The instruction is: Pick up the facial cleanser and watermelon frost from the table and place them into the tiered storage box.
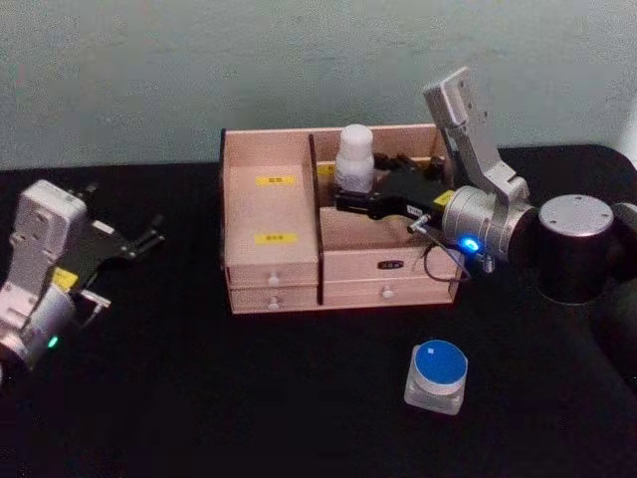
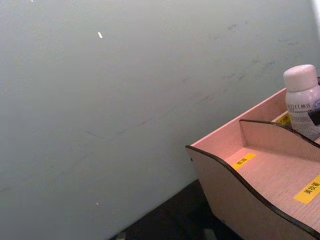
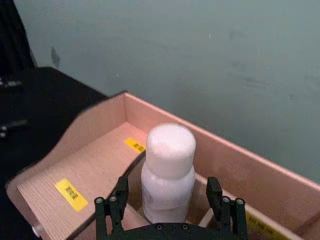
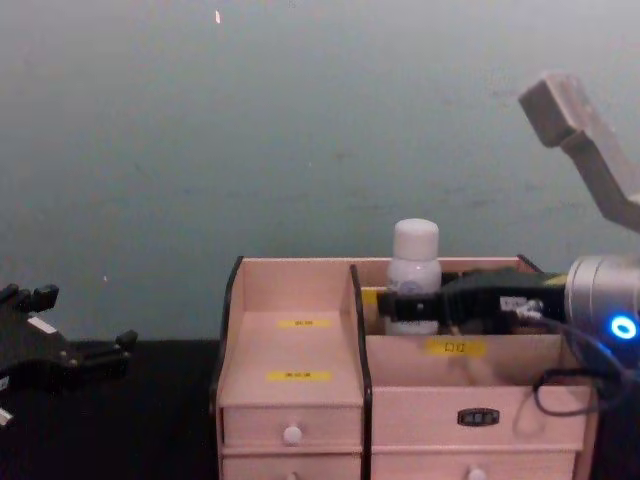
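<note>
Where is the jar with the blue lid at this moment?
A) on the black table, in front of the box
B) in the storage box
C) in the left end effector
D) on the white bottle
A: the jar with the blue lid stands on the black table, in front of the tiered storage box and apart from it.

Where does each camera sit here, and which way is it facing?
Head: high, looking down at the pinkish wooden tiered storage box; left hand beside it, right hand inside.
Chest: low, facing the box's drawers; both hands show.
Left wrist: beside the box, facing the grey-green wall.
Right wrist: over the right hand's fingers, onto the white round-capped plastic bottle.
All share box and bottle.
</note>
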Motion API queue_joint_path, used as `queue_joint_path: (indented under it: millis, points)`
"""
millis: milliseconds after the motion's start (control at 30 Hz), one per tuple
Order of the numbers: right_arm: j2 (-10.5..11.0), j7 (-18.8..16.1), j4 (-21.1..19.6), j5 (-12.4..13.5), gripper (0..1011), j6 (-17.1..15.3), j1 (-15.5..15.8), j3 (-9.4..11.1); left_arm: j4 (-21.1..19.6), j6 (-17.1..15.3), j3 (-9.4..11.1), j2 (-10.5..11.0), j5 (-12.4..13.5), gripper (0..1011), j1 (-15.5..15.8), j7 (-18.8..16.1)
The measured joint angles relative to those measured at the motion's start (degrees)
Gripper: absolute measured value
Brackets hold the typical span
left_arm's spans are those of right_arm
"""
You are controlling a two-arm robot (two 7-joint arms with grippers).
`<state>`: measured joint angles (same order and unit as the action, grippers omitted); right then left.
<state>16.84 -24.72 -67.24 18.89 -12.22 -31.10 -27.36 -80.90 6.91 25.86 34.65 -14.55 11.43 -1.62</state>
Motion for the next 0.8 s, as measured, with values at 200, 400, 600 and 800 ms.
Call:
queue_joint_path:
  millis: [200, 400, 600, 800]
  points:
    - [1.01, 0.00, -4.53, 0.44, 1000, 0.10, 1.48, 1.19, 0.00, 0.00, 0.00, 0.00, 0.00, 1001, 0.00, 0.00]
    - [4.14, -0.30, -12.44, 1.49, 1000, -1.19, 5.26, 2.33, 0.00, 0.00, 0.00, 0.00, 0.00, 1001, 0.00, 0.00]
    - [9.37, -2.07, -21.02, 4.06, 1000, -2.65, 10.99, 3.71, 0.00, 0.00, 0.00, 0.00, 0.00, 1001, 0.00, 0.00]
    - [15.05, -3.33, -27.58, 5.59, 1000, -4.37, 15.96, 4.51, 0.00, 0.00, 0.00, 0.00, 0.00, 1001, 0.00, 0.00]
